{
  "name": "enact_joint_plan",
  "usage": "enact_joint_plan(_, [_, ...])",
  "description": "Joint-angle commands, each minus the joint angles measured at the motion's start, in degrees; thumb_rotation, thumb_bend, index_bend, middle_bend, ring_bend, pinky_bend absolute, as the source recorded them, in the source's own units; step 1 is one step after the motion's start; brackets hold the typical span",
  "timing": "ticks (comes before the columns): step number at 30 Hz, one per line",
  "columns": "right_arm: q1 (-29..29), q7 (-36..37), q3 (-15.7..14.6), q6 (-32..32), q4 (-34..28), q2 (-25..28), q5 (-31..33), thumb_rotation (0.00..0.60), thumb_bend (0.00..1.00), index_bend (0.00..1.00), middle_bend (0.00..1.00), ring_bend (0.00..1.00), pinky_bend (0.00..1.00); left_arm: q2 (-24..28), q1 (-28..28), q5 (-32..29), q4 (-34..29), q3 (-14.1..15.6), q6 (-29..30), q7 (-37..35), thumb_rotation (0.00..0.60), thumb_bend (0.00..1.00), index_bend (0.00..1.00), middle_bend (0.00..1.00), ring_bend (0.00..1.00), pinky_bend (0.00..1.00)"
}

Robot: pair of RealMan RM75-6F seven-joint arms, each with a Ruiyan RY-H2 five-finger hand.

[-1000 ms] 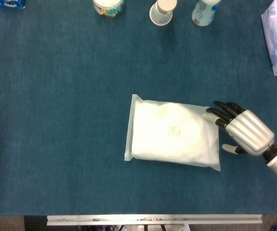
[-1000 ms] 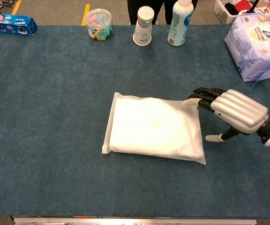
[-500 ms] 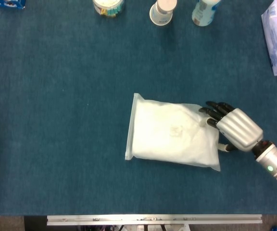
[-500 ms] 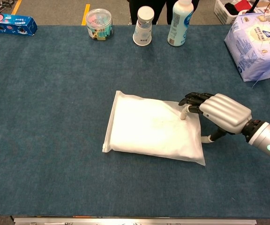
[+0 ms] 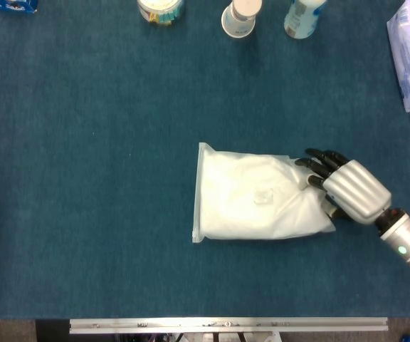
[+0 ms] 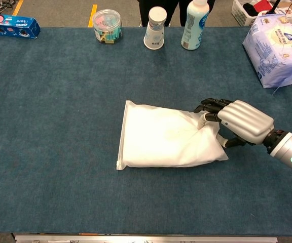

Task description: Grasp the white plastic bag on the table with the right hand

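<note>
Chest view, right robot hand [image 6: 237, 123] clamped on white plastic bag's [image 6: 166, 137] bunched right edge, on table [image 6: 60, 101]

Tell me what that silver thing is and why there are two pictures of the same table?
The silver thing is a robot's right hand, built with fingers like yours. A person steers it from afar. The two pictures come from the robot's own cameras: one on its head looking almost straight down, one on its chest looking across the table. So you see one moment from two spots.

In the middle lies a white bag. The hand has its dark fingers on top of the bag's right end and its thumb underneath, and the plastic there is bunched up, so it is gripping the bag. The bag is still lying on the table.

At the far edge stand a jar, a cup and a bottle. A blue box lies far left and a pack of tissues far right. The robot's left hand isn't in either picture.
</note>
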Motion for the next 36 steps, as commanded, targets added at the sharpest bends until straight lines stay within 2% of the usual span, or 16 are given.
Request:
enact_joint_plan(1, [0.1,-0.4,-0.2,-0.1,-0.2,0.2,0.0,0.600,0.20,0.38,0.22,0.10,0.21,0.0,0.0,0.0,0.0,0.0,0.0,0.0,0.600,0.18,0.44,0.43,0.38,0.51])
enact_joint_plan(2, [0.2,-0.5,-0.3,-0.1,-0.3,0.3,0.1,0.600,0.09,0.31,0.22,0.10,0.21,0.0,0.0,0.0,0.0,0.0,0.0,0.0,0.600,0.18,0.44,0.43,0.38,0.51])
enact_joint_plan(4, [0.2,-0.7,-0.4,-0.1,-0.4,0.4,0.1,0.600,0.00,0.23,0.21,0.09,0.21,0.0,0.0,0.0,0.0,0.0,-0.1,0.0,0.600,0.18,0.44,0.43,0.38,0.51])
enact_joint_plan(7, [0.3,-0.9,-0.5,-0.1,-0.6,0.4,0.3,0.600,0.00,0.18,0.21,0.09,0.21,0.0,0.0,0.0,0.0,0.0,-0.1,0.0,0.600,0.18,0.44,0.43,0.38,0.51])
enact_joint_plan(10, [0.2,-1.1,-0.5,-0.1,-0.7,0.4,0.6,0.600,0.00,0.19,0.21,0.09,0.21,0.0,0.0,0.0,0.0,0.0,-0.1,0.1,0.600,0.18,0.44,0.43,0.38,0.51])
enact_joint_plan(12, [0.1,-1.1,-0.4,0.2,-0.5,0.2,0.9,0.600,0.01,0.29,0.21,0.09,0.21,0.0,0.0,0.0,0.0,0.0,-0.2,0.1,0.600,0.18,0.44,0.43,0.38,0.51])
enact_joint_plan(14, [-0.1,-1.5,-0.2,0.3,-0.4,0.0,1.3,0.600,0.05,0.47,0.21,0.09,0.21,0.0,0.0,0.0,0.0,0.0,-0.2,0.2,0.600,0.18,0.44,0.43,0.38,0.51])
enact_joint_plan(15, [-0.2,-1.5,-0.2,0.2,-0.4,-0.1,1.5,0.600,0.11,0.57,0.22,0.09,0.21,0.0,0.0,0.0,0.0,0.0,-0.2,0.2,0.600,0.18,0.44,0.43,0.38,0.51])
enact_joint_plan(17, [-0.3,-1.7,-0.1,0.3,-0.5,-0.2,1.8,0.600,0.22,0.69,0.23,0.09,0.21,0.0,0.0,0.0,0.0,0.0,-0.2,0.2,0.600,0.18,0.44,0.43,0.38,0.51])
enact_joint_plan(20, [-0.5,-2.2,-0.2,0.8,-0.3,-0.4,1.7,0.600,0.32,0.78,0.25,0.09,0.21,0.0,0.0,0.0,0.0,0.0,-0.2,0.2,0.600,0.18,0.44,0.43,0.38,0.51])
enact_joint_plan(22, [-0.5,-1.8,-0.4,1.2,-0.3,-0.4,1.4,0.600,0.30,0.79,0.25,0.09,0.21,0.0,0.0,0.0,0.0,0.1,-0.3,0.3,0.600,0.18,0.44,0.43,0.38,0.51])
enact_joint_plan(25, [-0.5,-1.1,-0.6,1.8,0.1,-0.4,1.0,0.600,0.17,0.67,0.25,0.09,0.21,0.0,0.0,0.0,0.0,0.1,-0.3,0.3,0.600,0.18,0.44,0.43,0.38,0.51])
enact_joint_plan(28, [-0.3,-0.9,-1.0,2.0,0.3,-0.2,0.5,0.600,0.03,0.42,0.25,0.09,0.21,0.0,0.0,-0.1,-0.1,0.0,-0.4,0.3,0.600,0.18,0.44,0.43,0.38,0.51])
enact_joint_plan(30, [-0.2,-1.0,-1.1,1.8,0.1,0.0,0.4,0.600,0.00,0.28,0.25,0.09,0.21,0.0,0.0,-0.1,0.0,0.1,-0.4,0.3,0.600,0.18,0.44,0.43,0.38,0.51])
enact_joint_plan(33, [-0.2,-1.3,-1.2,1.6,-0.1,0.2,0.5,0.600,0.00,0.21,0.25,0.09,0.21,0.0,0.0,-0.1,-0.1,0.1,-0.5,0.3,0.600,0.18,0.44,0.43,0.38,0.51])
enact_joint_plan(36, [-0.1,-1.5,-1.2,1.4,-0.3,0.3,0.8,0.600,0.00,0.22,0.25,0.09,0.21,0.1,0.0,-0.2,-0.1,0.0,-0.5,0.3,0.600,0.18,0.44,0.43,0.38,0.51])
